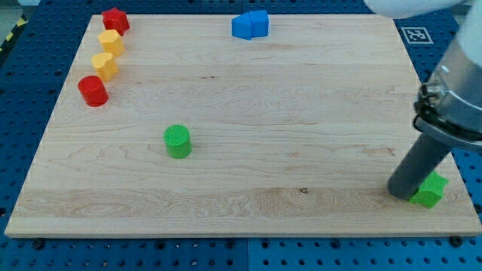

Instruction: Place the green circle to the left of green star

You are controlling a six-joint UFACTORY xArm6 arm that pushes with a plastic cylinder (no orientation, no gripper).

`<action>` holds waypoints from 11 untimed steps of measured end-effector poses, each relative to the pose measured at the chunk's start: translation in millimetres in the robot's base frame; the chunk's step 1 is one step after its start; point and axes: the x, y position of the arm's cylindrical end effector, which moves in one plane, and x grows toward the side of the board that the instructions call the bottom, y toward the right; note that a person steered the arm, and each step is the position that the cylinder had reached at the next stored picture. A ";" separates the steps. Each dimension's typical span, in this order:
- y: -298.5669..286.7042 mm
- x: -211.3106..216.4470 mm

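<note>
The green circle (178, 141) is a short cylinder standing left of the board's middle. The green star (431, 190) lies at the board's lower right corner, partly hidden by my rod. My tip (399, 192) rests on the board right against the star's left side, far to the right of the green circle.
A red block (115, 19), two yellow blocks (111, 41) (105, 65) and a red cylinder (93, 90) run down the upper left edge. Two blue blocks (250, 25) sit together at the top middle. The wooden board (241, 203) lies on a blue pegboard table.
</note>
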 end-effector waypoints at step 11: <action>-202.3 -48.5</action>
